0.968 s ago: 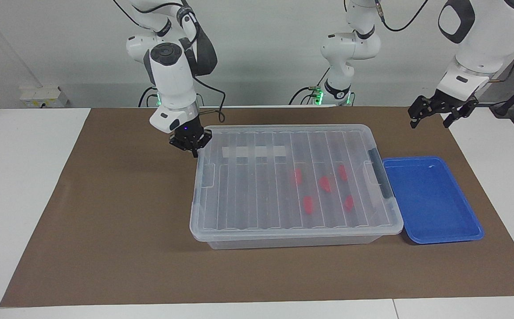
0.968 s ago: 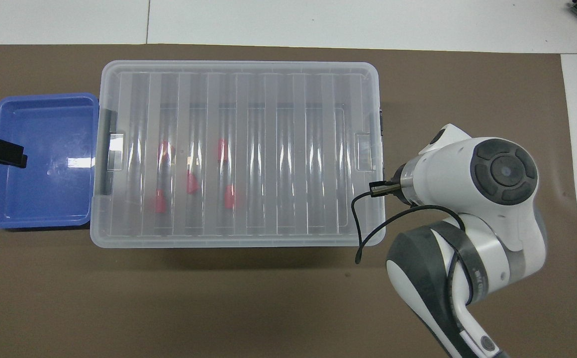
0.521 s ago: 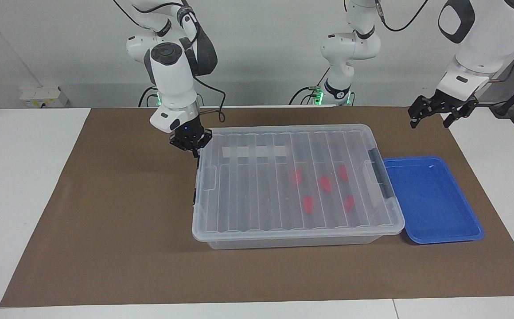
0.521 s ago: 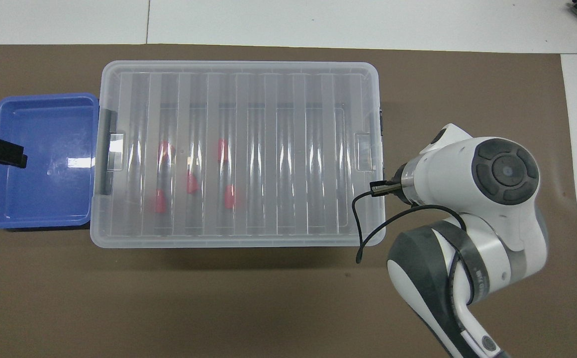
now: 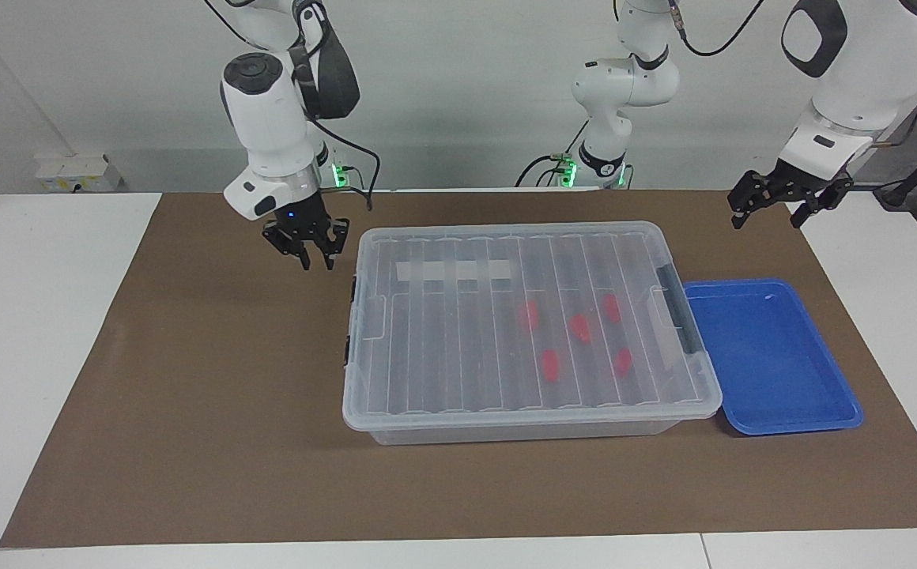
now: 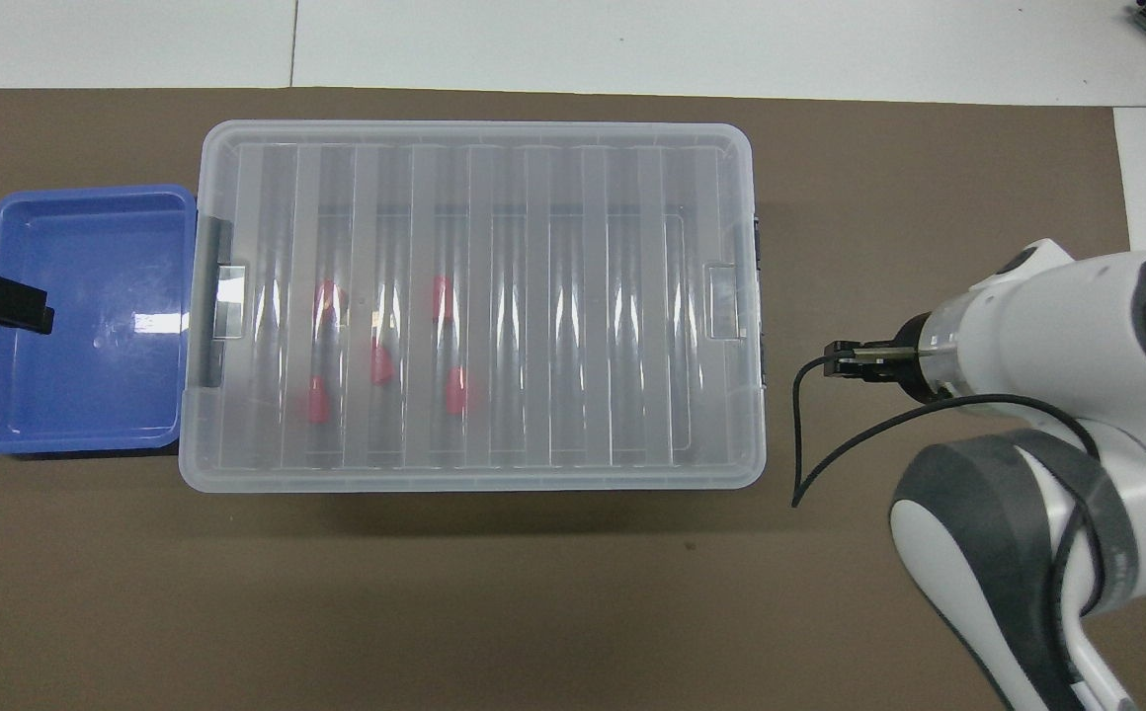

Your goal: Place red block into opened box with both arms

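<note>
Right gripper (image 5: 315, 254) hangs part-open and empty beside the lidded box (image 5: 530, 399); left gripper (image 5: 775, 207) waits, spread and empty. Five red blocks (image 5: 551, 365) lie inside: seemingly done.

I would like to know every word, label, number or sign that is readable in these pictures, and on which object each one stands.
None can be read.
White tape strip on the lid of the clear box: blank, no writing visible.
Blue tray: no label visible.
Red blocks inside the box: no marks visible.
Dark band on the right arm: some light marks, too small to read.
</note>
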